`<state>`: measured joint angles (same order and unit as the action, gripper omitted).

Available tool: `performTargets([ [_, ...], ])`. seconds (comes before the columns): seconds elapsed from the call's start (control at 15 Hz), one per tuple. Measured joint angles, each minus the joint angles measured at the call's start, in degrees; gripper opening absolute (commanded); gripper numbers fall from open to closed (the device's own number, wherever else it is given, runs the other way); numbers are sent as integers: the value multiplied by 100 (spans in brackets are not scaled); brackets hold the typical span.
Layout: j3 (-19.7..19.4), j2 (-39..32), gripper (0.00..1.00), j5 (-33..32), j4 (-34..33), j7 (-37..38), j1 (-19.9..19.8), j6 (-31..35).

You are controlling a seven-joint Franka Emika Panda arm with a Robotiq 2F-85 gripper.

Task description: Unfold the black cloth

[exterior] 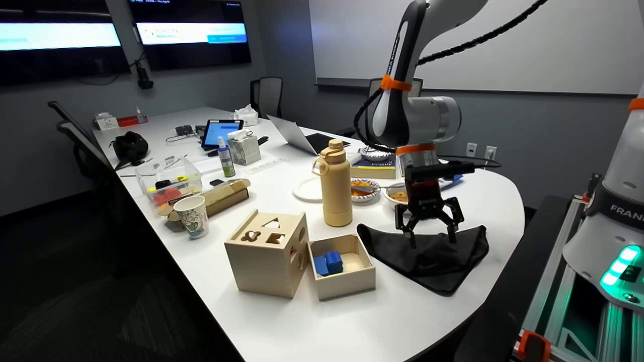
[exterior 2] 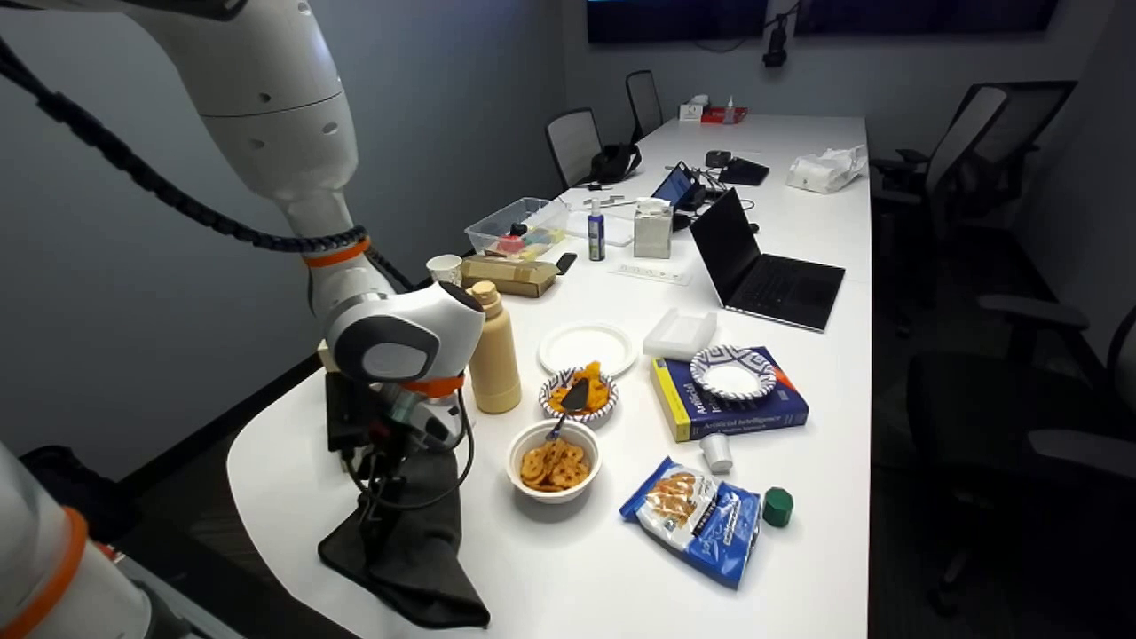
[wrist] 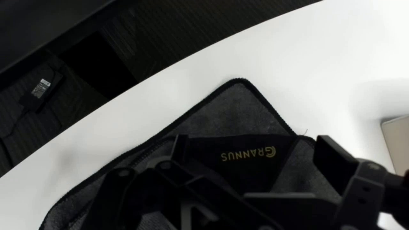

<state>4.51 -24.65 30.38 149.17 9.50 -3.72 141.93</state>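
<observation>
- Black cloth (exterior: 433, 266): on the worktop (exterior: 402, 322), beneath the end effector (exterior: 431, 240), its layers overlapping.
- State: fingers spread apart, no fabric visibly pinched; contact cannot be told.
- Step, as judged: positioning before the grasp.
- Next move: pinch the upper layer alone, then draw it back.

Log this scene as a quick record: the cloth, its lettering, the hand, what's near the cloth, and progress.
Item: black cloth, folded, on white table
Lettering: GRANNUS, yellow, legible in wrist view
Grasp: hand open over the cloth; contact unclear
Nearby: open wooden box holding blue blocks; tan bottle
Progress: not yet unfolded
</observation>
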Motion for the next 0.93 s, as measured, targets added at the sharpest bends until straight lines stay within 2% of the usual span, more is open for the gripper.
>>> performTargets([
  [0.4,60,-177,100,663,-2,-578,-217,160],
  [0.93,151,-751,100,913,-330,-716,-216,474],
])
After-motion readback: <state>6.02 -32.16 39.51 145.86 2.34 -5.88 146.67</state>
